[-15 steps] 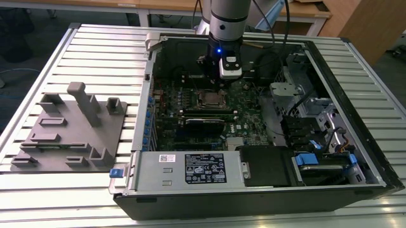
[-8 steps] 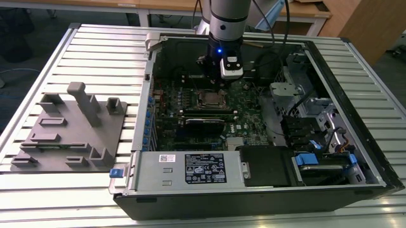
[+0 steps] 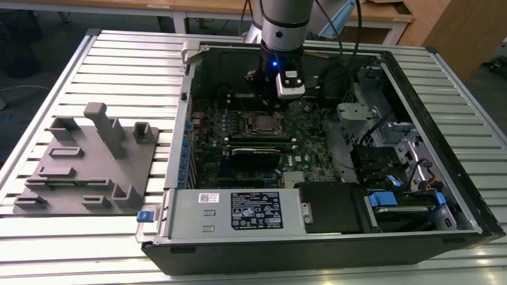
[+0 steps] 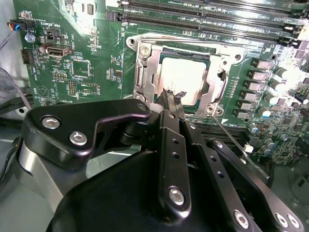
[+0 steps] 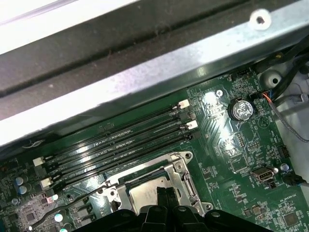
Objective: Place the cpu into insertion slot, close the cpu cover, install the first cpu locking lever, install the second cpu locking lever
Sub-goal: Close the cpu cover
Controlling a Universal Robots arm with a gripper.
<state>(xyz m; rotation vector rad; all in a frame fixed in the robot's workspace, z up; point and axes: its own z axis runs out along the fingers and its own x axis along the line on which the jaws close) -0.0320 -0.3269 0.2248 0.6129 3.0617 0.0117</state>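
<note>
Hovering: jaws above one cpu point(image 4: 183, 79), one cpu cover point(image 4: 145, 72).

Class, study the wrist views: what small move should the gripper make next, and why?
Probably shift the gripper sideways toward the thin lever rod. The cpu is already seated, the cpu cover lies over its edges, and that rod appears to angle away from the cover, unlatched.

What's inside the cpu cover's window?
The cpu, its silvery top framed by the cpu cover. The insertion slot's contacts beneath are hidden, and the gripper covers one edge.
</note>
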